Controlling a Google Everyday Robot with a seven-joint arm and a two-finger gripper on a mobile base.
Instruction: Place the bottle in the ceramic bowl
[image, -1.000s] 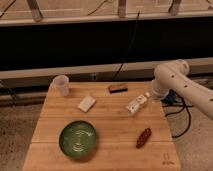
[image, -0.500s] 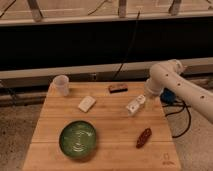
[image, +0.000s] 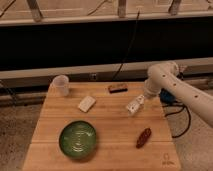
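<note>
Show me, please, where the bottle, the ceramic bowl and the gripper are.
bottle (image: 133, 106): camera view, mid-body.
ceramic bowl (image: 61, 139): camera view, left rim.
gripper (image: 141, 100): camera view, arm's tip at the bottle's upper end.

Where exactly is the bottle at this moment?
In the camera view, the bottle is right of centre over the table, at the gripper, right of the cream block and beyond the ceramic bowl.

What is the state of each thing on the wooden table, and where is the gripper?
bottle: tilted, outside the ceramic bowl.
ceramic bowl: upright, empty.
cup: upright.
cream block: lying flat.
dark bar: lying flat.
brown object: lying flat.
gripper: at the bottle, right of the cream block.
</note>
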